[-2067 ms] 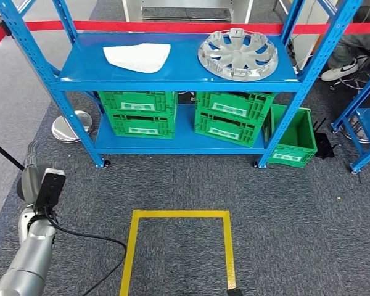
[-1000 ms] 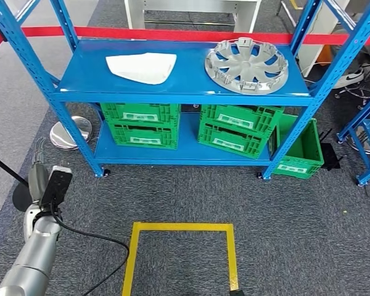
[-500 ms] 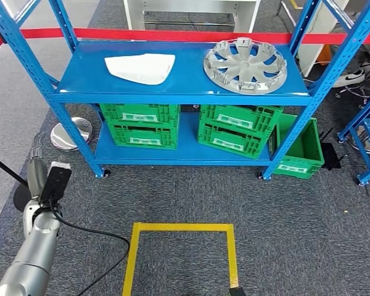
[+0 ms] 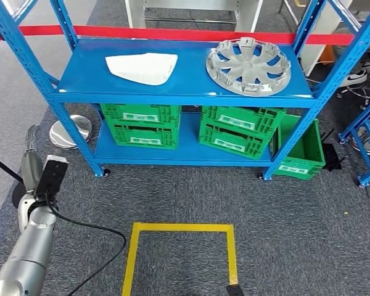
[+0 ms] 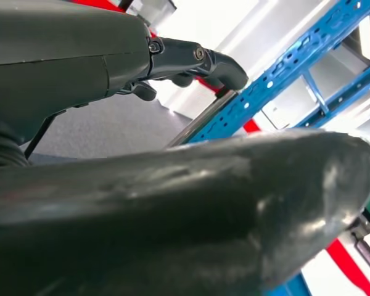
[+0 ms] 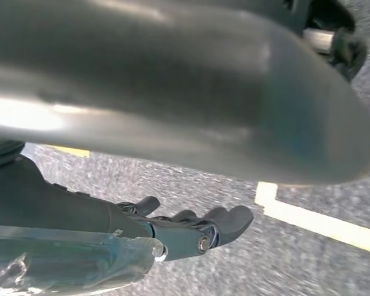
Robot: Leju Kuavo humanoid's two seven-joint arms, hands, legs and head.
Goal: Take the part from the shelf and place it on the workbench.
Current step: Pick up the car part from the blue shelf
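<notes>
Head view: silver wheel cover [image 4: 248, 58] flat at right end of top shelf [image 4: 81, 77], white sheet [image 4: 141, 66] toward left end. Left hand [image 4: 32, 163] low beside shelf's left post, well apart from both, holding nothing, fingers look slightly apart.

Left wrist view: left hand's fingers [image 5: 206, 61] extended, nothing between them, thumb blocking most.

Right wrist view: right hand [image 6: 192, 228] over carpet by yellow tape [image 6: 313, 219], fingers apart, blurred.

Risk: which part meant unclear; post could snag reach. Workbench unseen.

top shelf [image 4: 187, 83]: sheet [image 4: 141, 66] left, hubcap [image 4: 248, 58] right | 4 crates [image 4: 141, 125] below
</notes>
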